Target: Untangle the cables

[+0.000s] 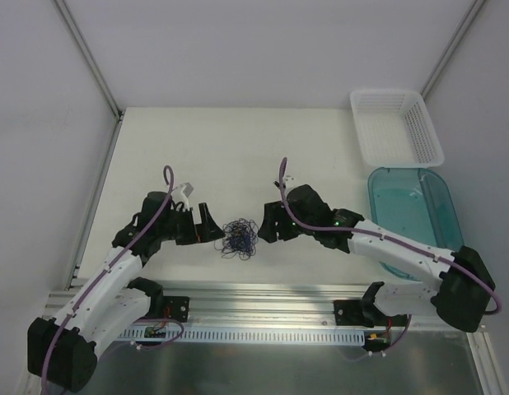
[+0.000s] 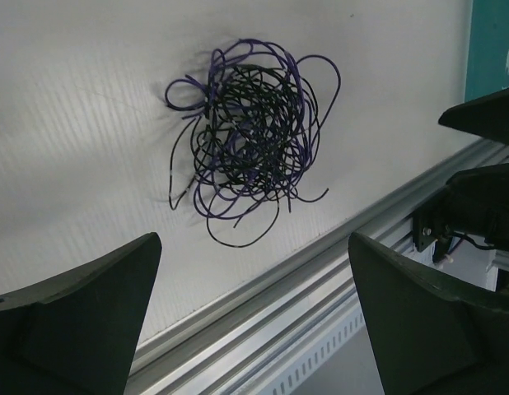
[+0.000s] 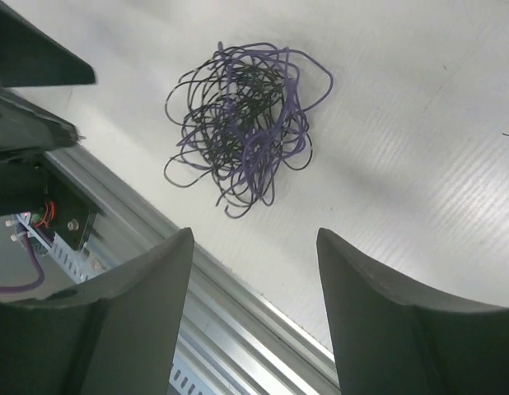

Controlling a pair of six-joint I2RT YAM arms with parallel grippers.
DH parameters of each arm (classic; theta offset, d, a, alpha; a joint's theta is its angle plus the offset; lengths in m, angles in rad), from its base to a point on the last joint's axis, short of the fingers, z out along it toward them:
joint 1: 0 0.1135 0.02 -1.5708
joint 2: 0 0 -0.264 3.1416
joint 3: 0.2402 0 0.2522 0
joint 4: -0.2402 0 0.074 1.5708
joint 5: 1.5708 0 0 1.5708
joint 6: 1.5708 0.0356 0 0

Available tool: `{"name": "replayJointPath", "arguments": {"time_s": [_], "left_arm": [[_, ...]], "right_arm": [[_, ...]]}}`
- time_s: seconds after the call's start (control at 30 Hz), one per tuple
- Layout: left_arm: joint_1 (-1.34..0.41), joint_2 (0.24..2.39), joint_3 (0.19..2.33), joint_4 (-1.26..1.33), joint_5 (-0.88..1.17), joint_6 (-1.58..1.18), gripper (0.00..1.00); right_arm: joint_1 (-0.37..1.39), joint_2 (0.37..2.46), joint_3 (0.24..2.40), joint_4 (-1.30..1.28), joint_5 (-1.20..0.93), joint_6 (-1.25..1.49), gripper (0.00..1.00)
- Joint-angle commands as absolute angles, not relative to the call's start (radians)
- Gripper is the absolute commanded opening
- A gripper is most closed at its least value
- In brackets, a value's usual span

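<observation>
Tabletop [image 1: 197, 148]: cables [image 1: 238, 238] lie free between left gripper [image 1: 212, 226] and right gripper [image 1: 267, 223], both unclenched

Top view looks steeply down over the whole surface [image 1: 197, 148]; both wrist views closely face the cables [image 2: 250, 136] from opposite sides.

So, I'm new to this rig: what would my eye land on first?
A dark purplish-black wad of cables sits mid-table, loose strands curling out. The left claw and right claw flank it, both open, neither touching it. At the right edge, a white basket stands beyond a clear blue tub.
</observation>
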State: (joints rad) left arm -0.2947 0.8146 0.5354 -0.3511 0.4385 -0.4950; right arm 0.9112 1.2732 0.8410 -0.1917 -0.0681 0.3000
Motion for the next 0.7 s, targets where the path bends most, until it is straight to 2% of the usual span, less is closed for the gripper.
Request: {"name": "replayJointPath", "arguments": {"time_s": [0.0, 0.13, 0.27, 0.47, 0.67], "left_arm": [[-0.357, 0.75, 0.48, -0.278, 0.397, -0.635, 0.98], [-0.426, 0.73, 0.449, -0.241, 0.345, -0.69, 0.93], [-0.512, 0.816, 0.472, -0.207, 0.308, -0.675, 0.94], [-0.681, 0.992, 0.566, -0.202, 0.109, -0.649, 0.93], [-0.77, 1.127, 0.641, -0.202, -0.072, -0.617, 0.88]], "right_arm": [[0.949, 1.178, 0.851, -0.275, 0.077, 0.244, 0.65], [0.988, 1.109, 0.813, -0.255, 0.152, 0.273, 0.65], [0.999, 1.106, 0.736, -0.134, 0.15, 0.325, 0.64], [0.996, 1.135, 0.696, -0.057, 0.16, 0.347, 0.58], [0.996, 1.175, 0.68, 0.021, 0.133, 0.363, 0.57]]}}
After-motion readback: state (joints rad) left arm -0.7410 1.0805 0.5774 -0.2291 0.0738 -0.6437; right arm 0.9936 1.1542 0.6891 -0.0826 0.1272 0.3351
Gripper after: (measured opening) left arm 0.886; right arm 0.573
